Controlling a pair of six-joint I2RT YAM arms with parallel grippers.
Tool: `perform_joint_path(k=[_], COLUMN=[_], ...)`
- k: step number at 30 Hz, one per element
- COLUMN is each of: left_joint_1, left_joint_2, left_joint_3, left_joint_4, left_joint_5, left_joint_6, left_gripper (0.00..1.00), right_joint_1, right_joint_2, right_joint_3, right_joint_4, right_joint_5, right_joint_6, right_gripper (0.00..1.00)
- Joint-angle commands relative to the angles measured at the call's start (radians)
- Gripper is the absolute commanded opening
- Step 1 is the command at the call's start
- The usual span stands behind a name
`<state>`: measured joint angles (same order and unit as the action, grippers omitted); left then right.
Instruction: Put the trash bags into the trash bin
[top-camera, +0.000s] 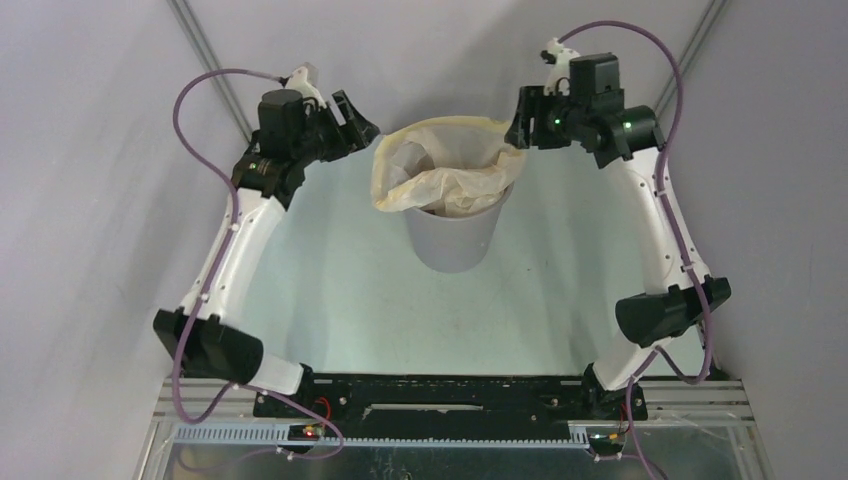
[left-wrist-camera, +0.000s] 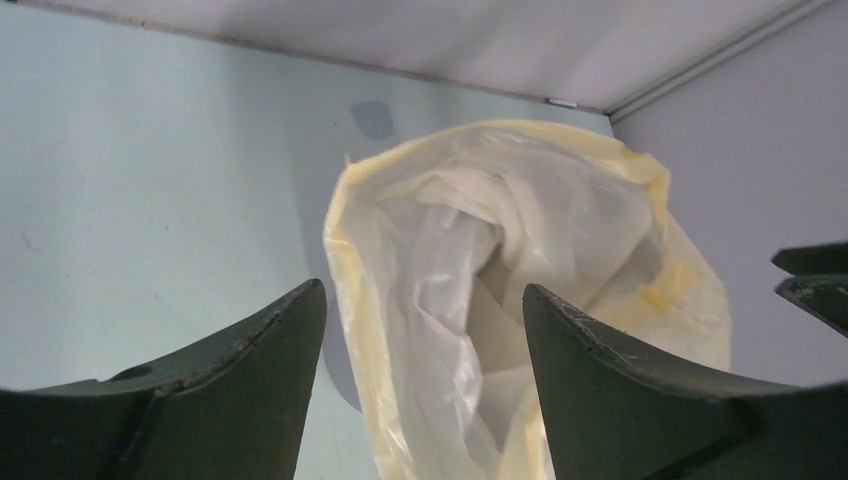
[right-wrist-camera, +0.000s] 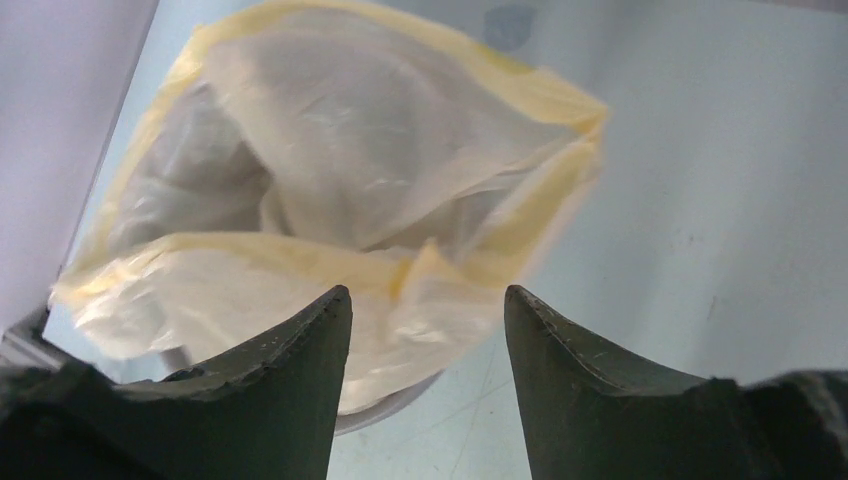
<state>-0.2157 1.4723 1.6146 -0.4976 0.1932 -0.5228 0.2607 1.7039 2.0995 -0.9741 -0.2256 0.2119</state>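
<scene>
While the thin, crinkly pale yellow-cream plastic trash bag (top-camera: 445, 165) sits w/ its mouth spread over the rim of the light grey round plastic bin (top-camera: 455, 238) mid pale tabletop (top-camera: 330, 290), left gripper (top-camera: 355, 122) & right gripper (top-camera: 517, 125) flank it, both w/ jaws apart, holding nothing.

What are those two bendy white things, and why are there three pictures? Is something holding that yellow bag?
They are two robot arms bolted to a table. One picture looks down from above. The other two come from small cameras on each wrist, so you see dark pincer fingers up close. On the table stands a light grey round plastic bin with a thin, crinkly pale yellow plastic bag draped in its mouth. The left pincer and the right pincer sit on either side of it, both open. Nothing is held; the bag rests on the bin by itself.
</scene>
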Motion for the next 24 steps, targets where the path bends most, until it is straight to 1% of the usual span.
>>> perform_joint_path(k=[1, 3, 6, 8, 11, 14, 18, 21, 22, 24], left_joint_1=[-0.099, -0.156, -0.202, -0.209, -0.231, -0.251, -0.264, -0.271, -0.276, -0.28], left_joint_2=[-0.118, -0.145, -0.147, -0.115, -0.051, -0.005, 0.014, 0.024, 0.027, 0.026], left_joint_3=[-0.03, -0.03, -0.021, 0.001, 0.052, 0.083, 0.087, 0.096, 0.1, 0.104], left_joint_4=[-0.032, -0.031, -0.034, -0.065, -0.153, -0.208, -0.221, -0.245, -0.253, -0.263], left_joint_5=[-0.077, -0.071, -0.022, 0.015, -0.004, -0.032, -0.051, -0.032, -0.025, -0.008], left_joint_6=[0.127, 0.2, 0.267, 0.273, 0.28, 0.29, 0.279, 0.283, 0.285, 0.288], left_gripper=[0.78, 0.77, 0.77, 0.73, 0.68, 0.67, 0.66, 0.58, 0.53, 0.37], right_joint_1=[0.133, 0.174, 0.183, 0.178, 0.164, 0.134, 0.092, 0.081, 0.077, 0.07], right_joint_2=[-0.071, -0.097, -0.141, -0.176, -0.232, -0.268, -0.272, -0.276, -0.274, -0.27], right_joint_3=[-0.016, -0.054, -0.117, -0.153, -0.211, -0.258, -0.269, -0.279, -0.279, -0.28], right_joint_4=[-0.003, 0.018, 0.062, 0.089, 0.13, 0.157, 0.158, 0.164, 0.164, 0.163], right_joint_5=[0.121, 0.161, 0.169, 0.175, 0.163, 0.099, 0.053, 0.043, 0.039, 0.031], right_joint_6=[-0.035, -0.033, -0.017, -0.006, 0.006, 0.015, 0.028, 0.031, 0.032, 0.034], right_gripper=[0.62, 0.63, 0.63, 0.63, 0.64, 0.65, 0.65, 0.65, 0.65, 0.65])
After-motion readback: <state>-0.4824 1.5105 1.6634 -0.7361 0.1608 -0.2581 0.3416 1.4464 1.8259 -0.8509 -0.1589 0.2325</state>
